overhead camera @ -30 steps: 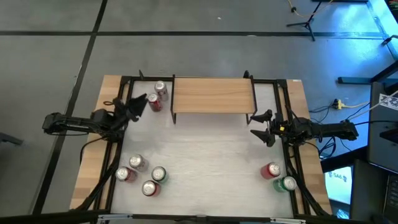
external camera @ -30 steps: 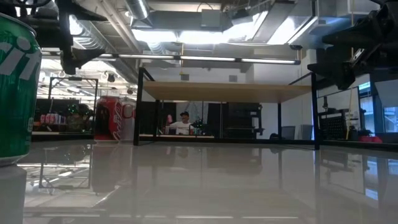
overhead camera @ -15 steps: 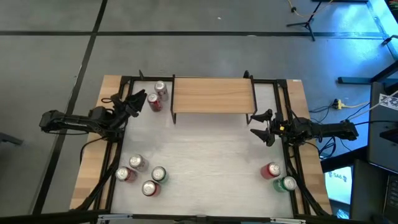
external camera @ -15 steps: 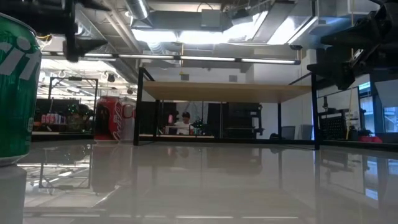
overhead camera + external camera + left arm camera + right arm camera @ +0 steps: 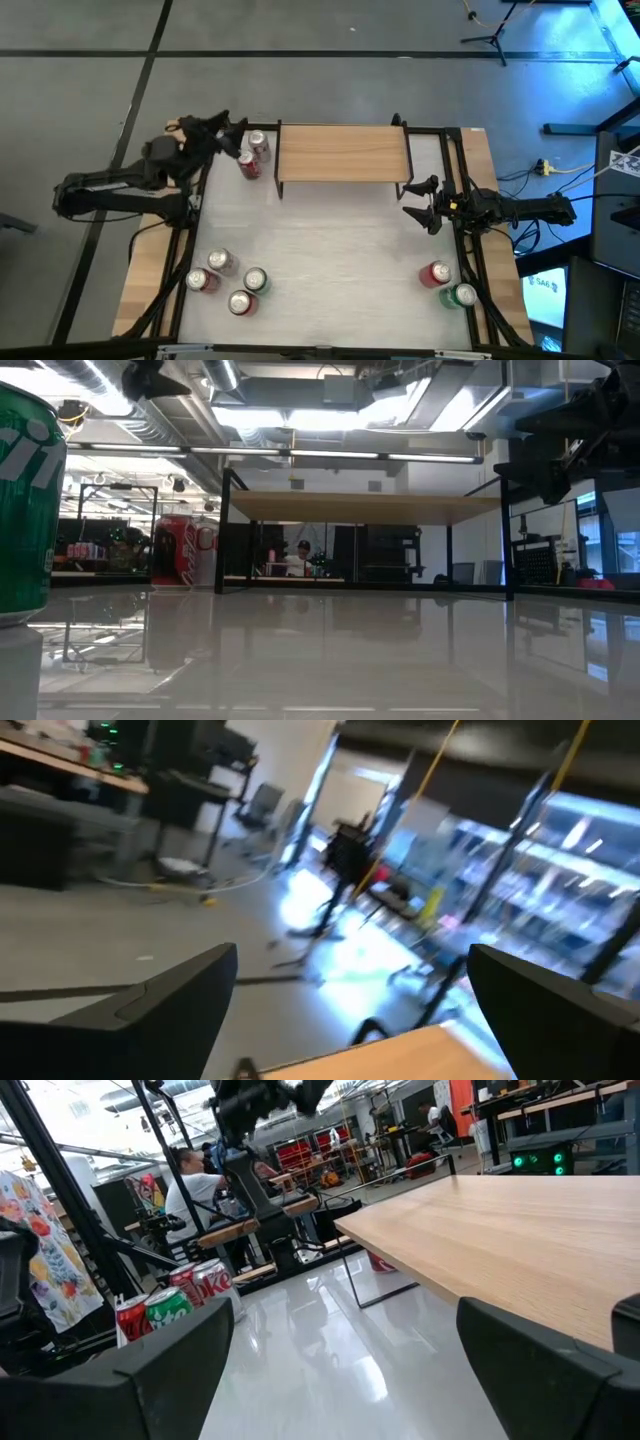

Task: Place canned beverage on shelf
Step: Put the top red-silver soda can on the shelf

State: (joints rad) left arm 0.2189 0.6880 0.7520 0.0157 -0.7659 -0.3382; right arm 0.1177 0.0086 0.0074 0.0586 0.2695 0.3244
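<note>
While the shelf [image 5: 343, 152] stands bare at the far edge of the table [image 5: 330, 270], none of the cans has reached it yet, so I judge the task at its very start.

Left pincer [image 5: 222, 130]: raised off the table at the far left corner, just beside the pair of cans [image 5: 253, 155] that stand next to the shelf's left end. Its wrist view looks out over the room, with both fingers [image 5: 160, 995] spread wide and nothing between them. I read this as an approach posture, high enough to clear the can tops, jaws wide enough to drop over one. The nearer of the pair, the red can [image 5: 248, 166], looks the likeliest pick, though I cannot say for certain.

Right pincer [image 5: 424, 203]: hovers low by the shelf's right leg, fingers [image 5: 130, 1380] also apart and empty. It points across the table along the shelf's front, seemingly parked out of the left arm's path.

Other stock: a cluster of four cans [image 5: 228, 282] at the near left, and a red can with a green can [image 5: 463, 295] at the near right. These sit grouped within each arm's reach, presumably as supply.

From the low view the plank top sits well above can height on thin black legs, so any can must be lifted clear of the edge before being set down. A person [image 5: 292, 558] is visible beyond the table, well away from the arms.
</note>
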